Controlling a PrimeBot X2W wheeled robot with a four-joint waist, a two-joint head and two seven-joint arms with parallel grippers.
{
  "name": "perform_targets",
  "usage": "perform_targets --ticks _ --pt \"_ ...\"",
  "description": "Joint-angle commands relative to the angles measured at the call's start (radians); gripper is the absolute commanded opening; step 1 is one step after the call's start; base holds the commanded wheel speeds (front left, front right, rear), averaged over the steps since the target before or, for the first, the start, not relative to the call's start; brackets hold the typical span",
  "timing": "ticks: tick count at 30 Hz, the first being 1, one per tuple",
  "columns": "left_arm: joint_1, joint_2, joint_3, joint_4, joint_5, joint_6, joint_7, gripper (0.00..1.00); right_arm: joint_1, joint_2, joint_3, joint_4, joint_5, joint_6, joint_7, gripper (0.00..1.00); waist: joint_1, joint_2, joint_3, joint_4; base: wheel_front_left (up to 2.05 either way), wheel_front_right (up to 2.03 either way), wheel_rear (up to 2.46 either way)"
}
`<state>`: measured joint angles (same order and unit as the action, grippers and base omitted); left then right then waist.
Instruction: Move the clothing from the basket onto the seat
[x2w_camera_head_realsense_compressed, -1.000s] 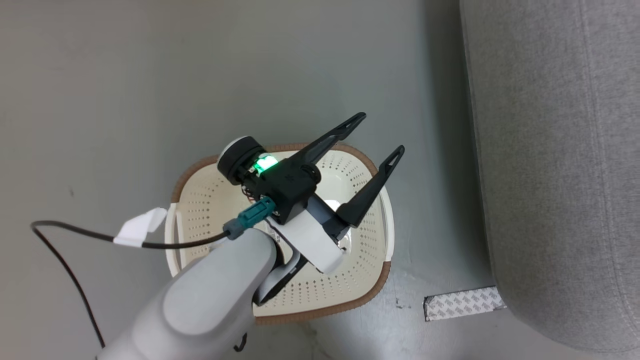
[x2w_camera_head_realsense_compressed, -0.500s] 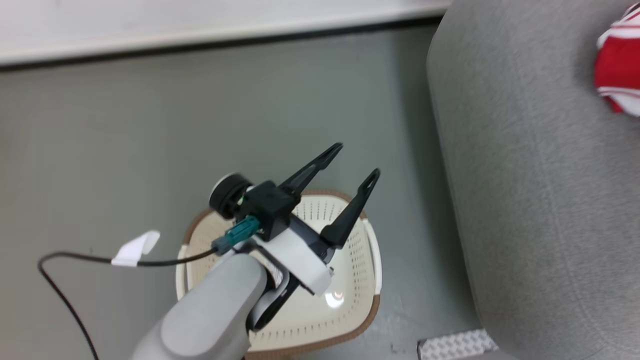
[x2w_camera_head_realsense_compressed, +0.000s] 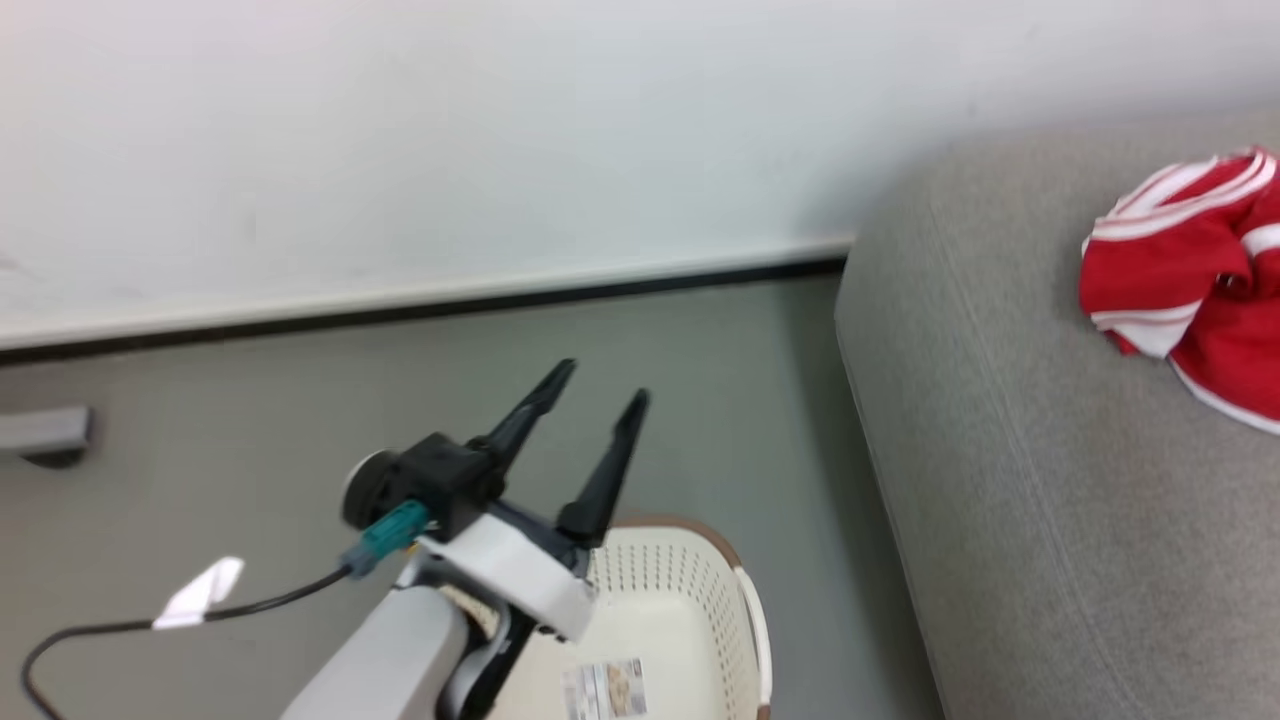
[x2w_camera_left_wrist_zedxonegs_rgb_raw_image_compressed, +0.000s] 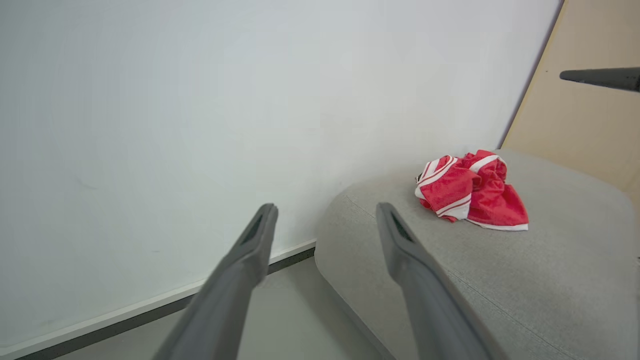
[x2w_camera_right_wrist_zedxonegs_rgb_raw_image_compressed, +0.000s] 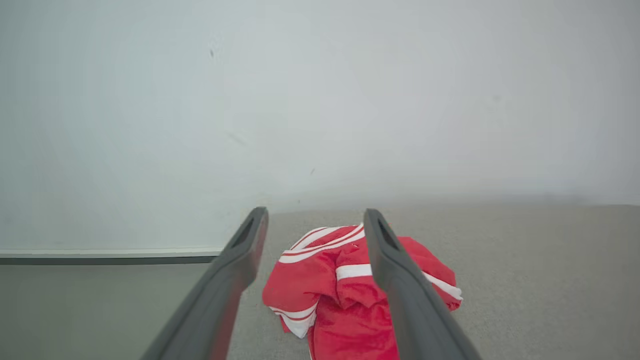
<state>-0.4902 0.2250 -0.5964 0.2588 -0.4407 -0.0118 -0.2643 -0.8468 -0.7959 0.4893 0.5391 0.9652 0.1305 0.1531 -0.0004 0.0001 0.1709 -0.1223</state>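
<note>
item: clothing (x2w_camera_right_wrist_zedxonegs_rgb_raw_image_compressed: 350, 295). red jersey with white stripes, crumpled in a heap on the seat (x2w_camera_head_realsense_compressed: 1000, 500), toward its wall end, well apart from the basket (x2w_camera_head_realsense_compressed: 690, 600).

basket: on the floor beside the seat. the part in view holds no fabric, and its near side is cut off by the frame.

left end effector (x2w_camera_head_realsense_compressed: 602, 383): fingers spread apart, holding nothing, raised over the basket.

right end effector (x2w_camera_right_wrist_zedxonegs_rgb_raw_image_compressed: 315, 212): fingers apart, nothing clamped, pointing at the heap.

progress: judged complete in substance, since the garment lies on the seat. only drawing the arms clear looks left.

writing: printed sticker (x2w_camera_head_realsense_compressed: 605, 688) inside the basket, too blurred to read. no numerals or brand legible on the jersey's folds.
</note>
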Motion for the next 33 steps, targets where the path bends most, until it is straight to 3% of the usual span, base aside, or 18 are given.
perform_targets --ticks 1,10,18,27,33 --pt "0.018 0.007 0.009 0.0 -0.006 0.002 0.0 1.0 0.021 -0.004 0.005 -0.011 -0.005 0.001 -0.01 1.0 0.0004 -0.0001 -0.05 0.028 0.0 0.0 0.0" --pt "0.161 0.056 0.158 -0.036 -0.007 0.042 0.0 1.0 0.206 0.066 0.013 -0.159 -0.099 0.001 -0.23 1.0 0.0004 -0.0001 -0.137 0.076 0.0 0.0 0.0" --pt "0.287 0.062 0.266 -0.09 -0.006 0.063 0.0 1.0 0.403 0.205 -0.073 -0.211 -0.207 0.001 -0.384 1.0 0.0004 -0.0001 -0.186 0.094 0.0 0.0 0.0" --pt "0.415 0.023 0.405 -0.191 0.065 0.081 0.0 1.0 0.599 0.385 -0.171 -0.259 -0.263 0.001 -0.416 1.0 0.0004 -0.0001 -0.206 0.098 0.0 0.0 0.0" --pt "0.482 -0.027 0.486 -0.129 0.073 0.05 0.0 1.0 0.668 0.47 -0.182 -0.213 -0.31 0.001 -0.418 1.0 0.0004 -0.0001 -0.204 0.098 0.0 0.0 0.0"
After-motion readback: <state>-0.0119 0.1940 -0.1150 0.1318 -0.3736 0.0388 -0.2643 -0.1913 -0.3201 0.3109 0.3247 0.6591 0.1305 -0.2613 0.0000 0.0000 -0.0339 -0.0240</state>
